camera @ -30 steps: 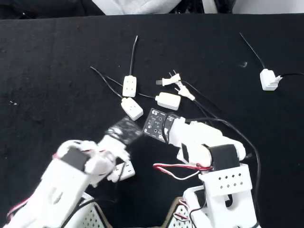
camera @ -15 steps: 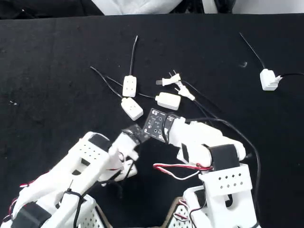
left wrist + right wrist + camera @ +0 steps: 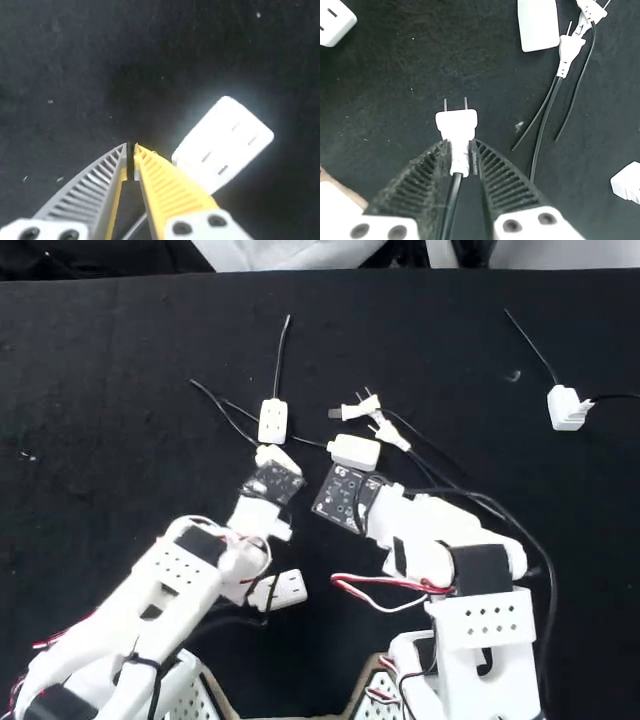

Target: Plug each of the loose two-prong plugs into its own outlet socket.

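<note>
My right gripper (image 3: 459, 145) is shut on a white two-prong plug (image 3: 456, 123) with a black cord, prongs pointing away over the black mat; in the high view it sits at mid-table (image 3: 345, 496). My left gripper (image 3: 131, 149) is shut with nothing in it, right beside a white outlet socket (image 3: 224, 145). From above, the left gripper (image 3: 268, 483) partly covers another socket (image 3: 281, 457). Other white sockets lie at the centre (image 3: 272, 422). Two loose plugs (image 3: 355, 410) (image 3: 390, 434) lie behind the right gripper.
A white adapter (image 3: 567, 407) with a black cord lies at the far right. Thin black cords (image 3: 225, 415) cross the mat around the sockets. The right arm's red and white wires (image 3: 385, 592) loop low near its base. A pale object (image 3: 290, 252) sits beyond the far edge.
The left arm has swung forward and its gripper now lies beside the socket by the left arm. The right gripper shifted slightly to the right with the plug. The socket by the left arm slid a little.
</note>
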You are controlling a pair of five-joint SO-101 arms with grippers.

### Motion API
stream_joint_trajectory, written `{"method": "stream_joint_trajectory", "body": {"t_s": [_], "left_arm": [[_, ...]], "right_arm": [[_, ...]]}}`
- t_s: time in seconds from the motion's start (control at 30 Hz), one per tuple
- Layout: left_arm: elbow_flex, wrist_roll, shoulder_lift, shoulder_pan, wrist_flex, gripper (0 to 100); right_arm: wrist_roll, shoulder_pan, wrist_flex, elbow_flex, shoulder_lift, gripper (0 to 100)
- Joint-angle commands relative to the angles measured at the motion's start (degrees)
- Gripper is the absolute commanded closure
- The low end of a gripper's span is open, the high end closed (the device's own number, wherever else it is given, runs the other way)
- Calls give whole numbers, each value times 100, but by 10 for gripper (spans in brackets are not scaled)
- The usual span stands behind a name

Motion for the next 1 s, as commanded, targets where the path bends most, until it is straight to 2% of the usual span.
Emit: {"method": "stream_joint_trajectory", "body": {"t_s": [0.0, 0.13, 0.27, 0.4, 0.57, 0.97], "left_arm": [[-453, -422, -299, -40, 695, 966], [-382, -695, -448, -22, 1090, 966], [-163, -1011, -501, 673, 1556, 966], [251, -510, -501, 1314, 1020, 957], [813, -325, -501, 1437, 308, 816], [778, -510, -501, 1437, 264, 855]], "right_arm": [[53, 88, 26, -286, -136, 988], [53, 70, 18, -312, -136, 988], [53, 79, 0, -303, -136, 988], [53, 53, -18, -312, -136, 988], [53, 70, -18, -295, -136, 988], [53, 53, 18, -277, -136, 988]]}}
